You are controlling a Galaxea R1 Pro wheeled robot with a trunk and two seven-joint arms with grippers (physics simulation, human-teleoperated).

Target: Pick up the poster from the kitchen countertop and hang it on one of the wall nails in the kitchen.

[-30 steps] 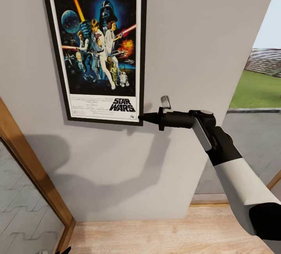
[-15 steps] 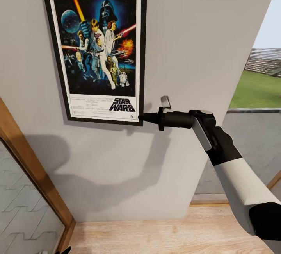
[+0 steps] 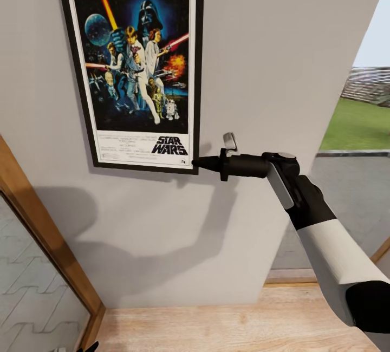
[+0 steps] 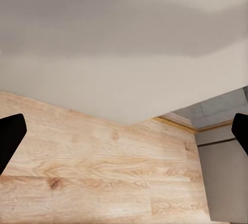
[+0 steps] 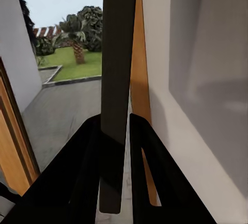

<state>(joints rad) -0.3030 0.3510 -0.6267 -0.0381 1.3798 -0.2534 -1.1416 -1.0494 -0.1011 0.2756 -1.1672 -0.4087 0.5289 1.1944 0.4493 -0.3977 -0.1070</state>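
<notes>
Head view, L to R. At 8 o'clock a wood door frame runs diagonally, w/ pale patterned panel behind it. At 11 o'clock the poster sits flat against the grey wall, upright w/ slight tilt, black frame, white border, dark blue art, "STAR WARS" logo at bottom. Soft shadows on wall below it. Wood floor at 6 o'clock.

Centre, just R of poster's lower R corner: right gripper, tips at the frame's corner, pinching the frame edge. Its black wrist and white forearm run off toward 4 o'clock. At 3 o'clock, past the wall edge, grey paving and green lawn outside.

Right wrist view: the dark frame edge of the poster stands between the two black fingers, both pressed against it, so gripper is narrow, clamped on the frame. Wall on one side, lawn and trees beyond.

Left wrist view: left gripper spread wide, one black fingertip at each side of picture, nothing between; wood floor and wall base beyond.
</notes>
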